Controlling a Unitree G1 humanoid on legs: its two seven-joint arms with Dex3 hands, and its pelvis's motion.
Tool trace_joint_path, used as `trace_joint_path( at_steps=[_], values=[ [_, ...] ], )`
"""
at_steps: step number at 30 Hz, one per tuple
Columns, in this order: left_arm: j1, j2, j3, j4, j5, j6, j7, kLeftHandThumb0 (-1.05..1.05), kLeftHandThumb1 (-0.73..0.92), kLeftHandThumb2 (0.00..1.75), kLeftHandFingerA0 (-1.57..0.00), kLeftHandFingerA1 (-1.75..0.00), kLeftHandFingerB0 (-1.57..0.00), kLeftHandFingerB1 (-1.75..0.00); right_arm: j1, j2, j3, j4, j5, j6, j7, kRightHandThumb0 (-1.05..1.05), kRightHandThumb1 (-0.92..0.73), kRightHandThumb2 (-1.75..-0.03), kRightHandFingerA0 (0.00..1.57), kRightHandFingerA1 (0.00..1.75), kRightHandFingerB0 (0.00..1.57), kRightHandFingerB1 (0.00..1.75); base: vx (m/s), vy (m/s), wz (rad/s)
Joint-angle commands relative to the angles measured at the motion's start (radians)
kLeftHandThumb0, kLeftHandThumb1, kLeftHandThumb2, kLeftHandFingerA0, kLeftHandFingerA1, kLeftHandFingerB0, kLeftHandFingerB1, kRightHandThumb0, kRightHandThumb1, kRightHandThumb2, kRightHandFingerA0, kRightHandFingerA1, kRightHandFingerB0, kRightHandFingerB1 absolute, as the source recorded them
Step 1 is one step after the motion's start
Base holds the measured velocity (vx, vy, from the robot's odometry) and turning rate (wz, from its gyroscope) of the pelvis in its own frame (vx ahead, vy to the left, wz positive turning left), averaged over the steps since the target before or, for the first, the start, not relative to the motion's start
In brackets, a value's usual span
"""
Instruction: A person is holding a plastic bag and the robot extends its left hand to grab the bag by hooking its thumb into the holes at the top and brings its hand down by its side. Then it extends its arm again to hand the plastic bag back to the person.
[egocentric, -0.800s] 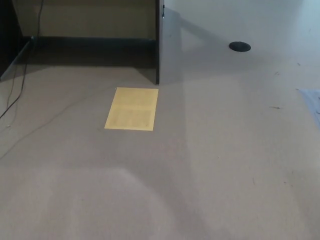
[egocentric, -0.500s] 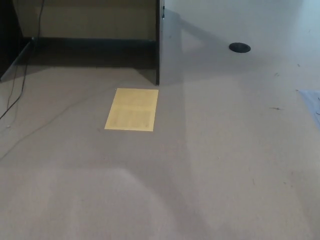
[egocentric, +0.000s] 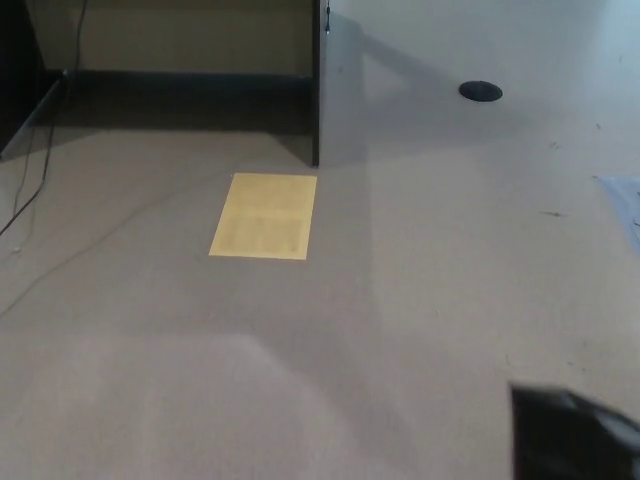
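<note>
On the floor (egocentric: 420, 330) one yellow sheet (egocentric: 264, 216) is lying flat, one round black disc (egocentric: 481, 91) is sitting far right near the top, and one thin cable (egocentric: 30, 195) is trailing along the left side. One pale bluish sheet edge (egocentric: 625, 205) is poking in at the right border. Floor is showing as plain grey-beige, scuffed with small marks, lit unevenly with a lighter patch near the bottom. One dark upright panel (egocentric: 316, 85) is standing behind the yellow sheet, with a dark baseboard (egocentric: 180, 85) running left of it under a tan wall. One dark blurred shape (egocentric: 570, 435) is coming in at the bottom right corner; cannot tell whether it is the robot's right hand or how its fingers are standing. Left hand is not showing. Plastic bag is not showing anywhere, nor any person.
</note>
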Motion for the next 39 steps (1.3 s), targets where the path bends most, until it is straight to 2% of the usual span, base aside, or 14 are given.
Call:
trace_joint_path(
  at_steps=[1, 7, 11, 13, 14, 25, 26, 29, 31, 32, 33, 34, 35, 39],
  values=[
    [0.007, 0.020, -0.009, 0.017, -0.006, -0.031, 0.025, -0.47, 0.43, 0.71, -0.51, -0.50, -0.39, -0.44, 0.013, -0.019, -0.010, 0.004, 0.020, -0.029, -0.013, -0.42, -0.66, -0.60, 0.54, 0.40, 0.28, 0.31, 0.00, 0.000, 0.00],
    [0.042, 0.038, -0.066, 0.003, 0.065, -0.126, 0.097, -0.42, 0.52, 0.56, -0.44, -0.37, -0.32, -0.31, 0.024, -0.029, 0.003, 0.002, 0.004, -0.025, -0.018, -0.44, -0.67, -0.60, 0.52, 0.40, 0.28, 0.31, 0.00, 0.000, 0.00],
    [0.083, 0.056, -0.098, -0.092, 0.097, -0.187, 0.133, -0.56, 0.45, 0.71, -0.28, -0.42, -0.23, -0.38, 0.033, -0.030, 0.007, -0.001, 0.008, -0.037, -0.011, -0.45, -0.66, -0.60, 0.53, 0.40, 0.28, 0.31, 0.00, 0.000, 0.00],
    [0.122, 0.056, -0.077, -0.332, 0.124, -0.229, 0.171, -0.42, 0.51, 0.56, -0.50, -0.37, -0.31, -0.31, 0.019, -0.023, 0.004, 0.012, 0.013, -0.036, -0.010, -0.45, -0.66, -0.59, 0.55, 0.40, 0.30, 0.31, 0.00, 0.000, 0.00],
    [0.144, 0.047, -0.070, -0.437, 0.119, -0.221, 0.160, -0.49, 0.43, 0.68, -0.33, -0.42, -0.27, -0.39, 0.022, -0.024, 0.003, 0.014, 0.015, -0.038, -0.009, -0.46, -0.65, -0.59, 0.56, 0.40, 0.30, 0.31, 0.00, 0.000, 0.00],
    [0.151, 0.023, -0.022, -1.255, 0.121, -0.085, 0.076, -0.50, 0.52, 0.56, -0.26, -0.40, -0.26, -0.31, 0.053, -0.027, 0.011, 0.012, 0.002, -0.037, -0.023, -0.45, -0.65, -0.59, 0.54, 0.40, 0.32, 0.32, 0.00, 0.000, 0.00],
    [0.134, 0.028, -0.022, -1.306, 0.118, -0.069, 0.065, -0.56, 0.42, 0.72, -0.23, -0.50, -0.18, -0.41, 0.053, -0.027, 0.011, 0.013, 0.002, -0.035, -0.022, -0.43, -0.65, -0.59, 0.54, 0.40, 0.32, 0.32, 0.00, 0.000, 0.00],
    [0.089, 0.037, -0.034, -1.418, 0.090, -0.017, 0.038, -0.58, 0.40, 0.72, -0.22, -0.50, -0.14, -0.40, 0.054, -0.024, 0.009, 0.011, 0.006, -0.034, -0.022, -0.43, -0.65, -0.59, 0.55, 0.40, 0.33, 0.33, 0.00, 0.000, 0.00],
    [0.047, 0.037, -0.040, -1.507, 0.097, 0.048, 0.027, -0.58, 0.48, 0.56, -0.33, -0.51, -0.18, -0.31, 0.057, -0.022, 0.007, 0.005, 0.011, -0.033, -0.015, -0.43, -0.64, -0.59, 0.55, 0.40, 0.34, 0.33, 0.00, 0.000, 0.00],
    [0.040, 0.035, -0.043, -1.534, 0.100, 0.066, 0.023, -0.59, 0.50, 0.56, -0.59, -0.69, -0.18, -0.30, 0.060, -0.021, 0.007, 0.007, 0.010, -0.036, -0.019, -0.44, -0.64, -0.59, 0.56, 0.40, 0.34, 0.33, 0.00, 0.000, 0.00],
    [0.022, 0.029, -0.044, -1.577, 0.118, 0.099, 0.020, -0.66, 0.41, 0.77, -0.99, -0.94, -0.13, -0.41, 0.063, -0.021, 0.007, 0.009, 0.009, -0.036, -0.021, -0.43, -0.64, -0.59, 0.56, 0.40, 0.34, 0.33, 0.00, 0.000, 0.00],
    [0.016, 0.026, -0.044, -1.594, 0.125, 0.113, 0.019, -0.66, 0.41, 0.77, -0.99, -0.94, -0.13, -0.41, 0.063, -0.021, 0.007, 0.009, 0.009, -0.036, -0.021, -0.43, -0.64, -0.59, 0.56, 0.40, 0.34, 0.33, 0.00, 0.000, 0.00],
    [-0.015, 0.028, -0.055, -1.639, 0.114, 0.138, 0.012, -0.64, 0.52, 0.56, -0.44, -0.52, -0.17, -0.31, 0.061, -0.021, 0.008, 0.013, 0.008, -0.031, -0.021, -0.43, -0.64, -0.59, 0.57, 0.40, 0.34, 0.33, 0.00, 0.000, 0.00],
    [-0.047, 0.038, -0.054, -1.697, 0.105, 0.188, -0.002, -0.65, 0.54, 0.57, -0.34, -0.40, -0.14, -0.29, 0.060, -0.024, 0.012, 0.010, 0.003, -0.035, -0.023, -0.42, -0.64, -0.59, 0.56, 0.40, 0.35, 0.33, 0.00, 0.000, 0.00]
  ],
)
